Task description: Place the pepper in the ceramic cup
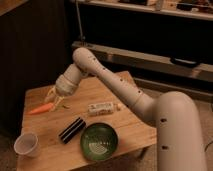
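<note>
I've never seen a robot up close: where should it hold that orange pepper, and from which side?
By the end nearest the arm, from the right, as the tool does now, shut on the pepper over the table's left side. It is slim and tapers leftward, so the narrow tip is free for the ceramic cup.

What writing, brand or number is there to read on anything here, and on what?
No text can be read anywhere.
wrapped bar: any print is too blurred to read.
ceramic cup, green bowl, black block: no marks show.
gripper: above the left of the table, shut on the pepper; no label shows.
</note>
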Robot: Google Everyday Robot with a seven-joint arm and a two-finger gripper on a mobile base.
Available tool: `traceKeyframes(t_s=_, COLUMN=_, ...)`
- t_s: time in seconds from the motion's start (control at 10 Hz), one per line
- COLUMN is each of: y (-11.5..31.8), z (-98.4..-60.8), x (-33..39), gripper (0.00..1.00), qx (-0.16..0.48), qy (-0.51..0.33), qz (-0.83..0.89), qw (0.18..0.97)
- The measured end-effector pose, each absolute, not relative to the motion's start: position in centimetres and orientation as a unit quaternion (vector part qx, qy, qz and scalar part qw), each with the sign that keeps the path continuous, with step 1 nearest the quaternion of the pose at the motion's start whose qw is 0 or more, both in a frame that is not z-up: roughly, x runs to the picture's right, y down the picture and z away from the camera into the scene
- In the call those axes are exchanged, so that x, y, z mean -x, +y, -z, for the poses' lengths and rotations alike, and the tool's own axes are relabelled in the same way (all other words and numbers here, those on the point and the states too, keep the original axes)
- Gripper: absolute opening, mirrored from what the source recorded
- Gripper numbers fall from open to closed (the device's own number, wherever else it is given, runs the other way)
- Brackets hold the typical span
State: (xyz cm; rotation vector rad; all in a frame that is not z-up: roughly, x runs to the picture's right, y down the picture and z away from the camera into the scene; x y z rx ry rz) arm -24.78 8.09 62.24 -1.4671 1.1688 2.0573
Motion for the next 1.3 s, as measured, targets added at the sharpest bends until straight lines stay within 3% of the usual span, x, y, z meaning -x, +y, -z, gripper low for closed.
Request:
traceKeyframes(t_s=0.4, y=9.7, z=-59.3, x=25.7, gripper=0.2, qx=0.512, qy=0.401, qz=-0.727, qw=0.221)
traceKeyframes(t_s=1.1, y=9.7, z=-59.4, x=25.6, gripper=0.2, qx=0.51, qy=0.402, qz=-0.728, qw=0.219)
traceKeyframes(t_s=1.3, y=9.1, z=-60.3, x=25.0, gripper=0.2, qx=0.472, qy=0.412, qz=-0.749, qw=0.217)
